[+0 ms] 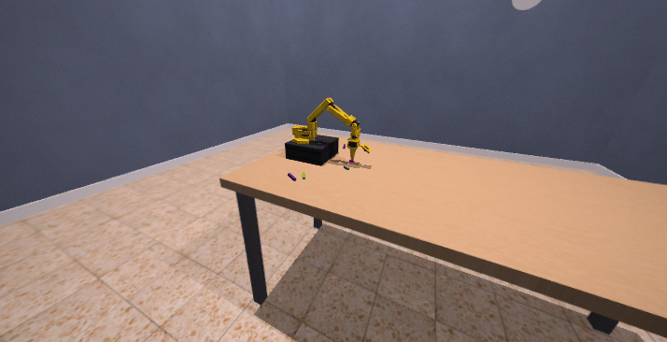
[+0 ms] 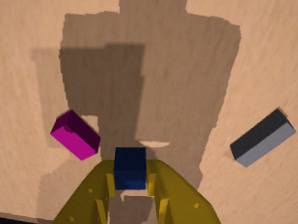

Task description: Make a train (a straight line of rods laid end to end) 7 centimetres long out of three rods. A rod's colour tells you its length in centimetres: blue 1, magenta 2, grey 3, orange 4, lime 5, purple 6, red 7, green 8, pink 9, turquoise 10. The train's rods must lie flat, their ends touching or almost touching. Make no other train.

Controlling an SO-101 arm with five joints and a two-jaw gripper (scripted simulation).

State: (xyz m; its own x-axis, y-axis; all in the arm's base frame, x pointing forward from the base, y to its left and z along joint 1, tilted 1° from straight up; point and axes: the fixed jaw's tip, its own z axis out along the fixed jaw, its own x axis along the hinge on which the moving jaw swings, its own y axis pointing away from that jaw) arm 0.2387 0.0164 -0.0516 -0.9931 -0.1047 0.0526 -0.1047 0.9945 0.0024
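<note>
The end effector [image 2: 131, 192] is clamped on a small blue rod [image 2: 131, 167], pinched between its two yellow fingers and carried low over the worktop [image 1: 467, 200], its shadow falling on the wood just beyond. In the wrist view a magenta rod [image 2: 76, 133] lies flat just to the left of the held blue rod, and a grey rod [image 2: 262, 137] lies flat well off to the right, angled differently from the magenta one; neither touches the other or the blue rod. In the exterior view the yellow arm [image 1: 333, 112] reaches down from its black base [image 1: 322, 153] at the far left end of the worktop, with the end effector pointing at the surface beside the magenta piece. Nearer the front left edge lie a purple rod [image 1: 291, 177] and a lime rod [image 1: 304, 175], close together but apparently with a gap between them; a further small purple-looking piece near the base is too small to identify. As for progress, no train is laid yet: nothing is joined end to end. Blue with magenta and grey would give only six, so a seven would need an orange rod or a second grey or magenta one, and none is clearly visible. The blue rod has yet to be set down and aligned with two partners.
</note>
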